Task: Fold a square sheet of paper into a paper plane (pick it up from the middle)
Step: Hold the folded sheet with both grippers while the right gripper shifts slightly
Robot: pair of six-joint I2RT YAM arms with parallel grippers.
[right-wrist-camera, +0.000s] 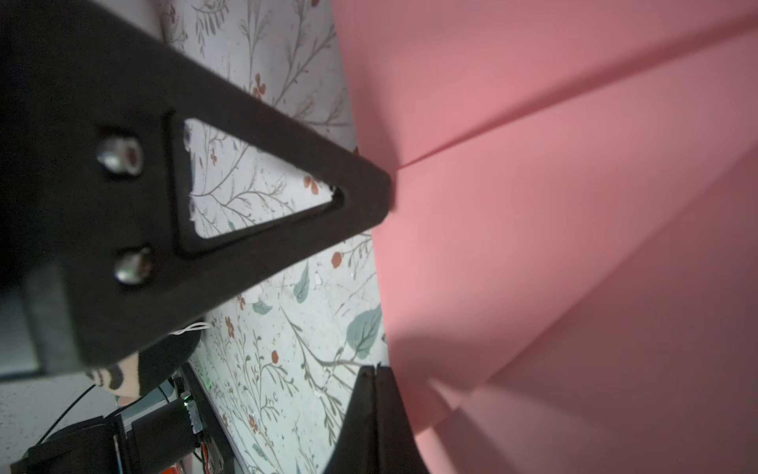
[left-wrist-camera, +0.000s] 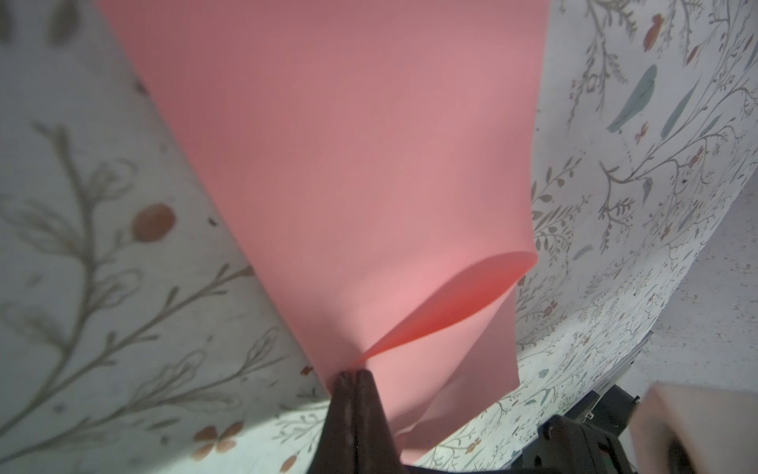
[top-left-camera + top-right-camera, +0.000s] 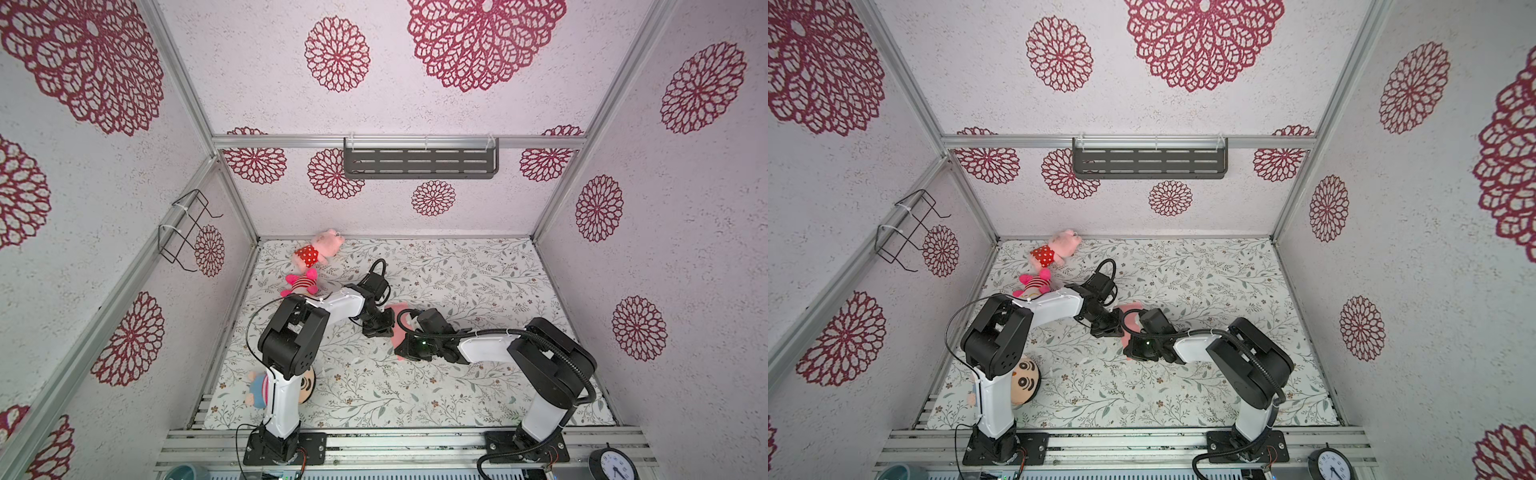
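1. The left tool [image 2: 352, 375] has its jaws pressed together on an edge of the square sheet of paper [image 2: 348, 164], which curls up and away from its tips.
2. The right tool [image 1: 375, 371] is likewise clamped on the sheet's edge; creases run across the pink surface.
3. In both top views the sheet [image 3: 400, 311] sits mid-desk [image 3: 478, 270], between the two tools and mostly hidden by them.
4. Plush toys [image 3: 316, 249] lie at the far left.

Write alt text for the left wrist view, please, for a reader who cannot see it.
The left gripper, shut, pinches the edge of the pink sheet of paper, which curls into a loop beside it. The floral table cover lies behind.
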